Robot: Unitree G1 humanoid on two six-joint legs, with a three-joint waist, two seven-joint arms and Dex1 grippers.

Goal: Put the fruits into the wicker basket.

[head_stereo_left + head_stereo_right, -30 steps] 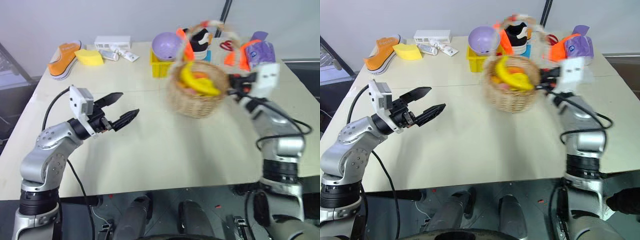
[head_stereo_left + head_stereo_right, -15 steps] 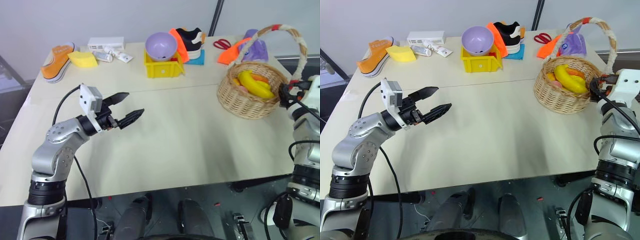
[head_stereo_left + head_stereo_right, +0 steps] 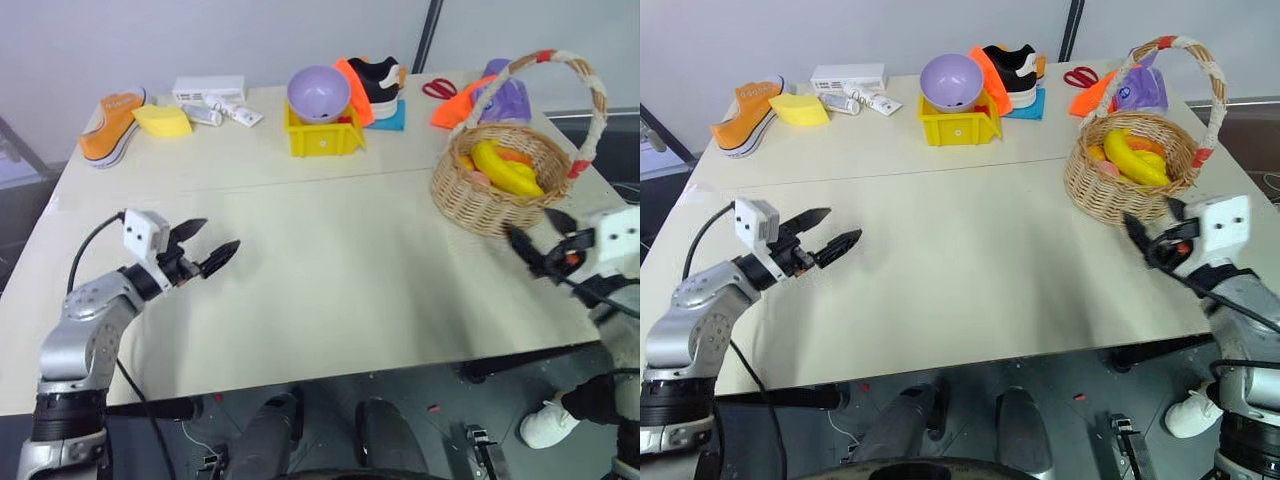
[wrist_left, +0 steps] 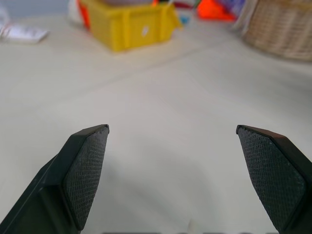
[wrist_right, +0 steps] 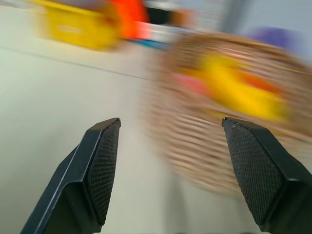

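The fruits, a banana [image 3: 1136,156] and peach [image 3: 1106,169], are being kept in the wicker basket [image 3: 1129,180] at the table's [image 3: 970,250] right edge (both the left gripper [image 3: 826,230] and right gripper [image 3: 1152,228] spread wide, empty), so any retreat is best being made clear of the handle.

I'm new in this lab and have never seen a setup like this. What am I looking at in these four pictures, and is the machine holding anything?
It is a two-armed robot at a table. Two pictures come from cameras in its head, looking down over its arms. The other two come from cameras on its wrists, looking along the black fingers. The left gripper and the right gripper are both open and hold nothing. On the table a wicker basket holds a banana and a peach. Farther back are a yellow crate with a purple bowl, shoes and scissors.
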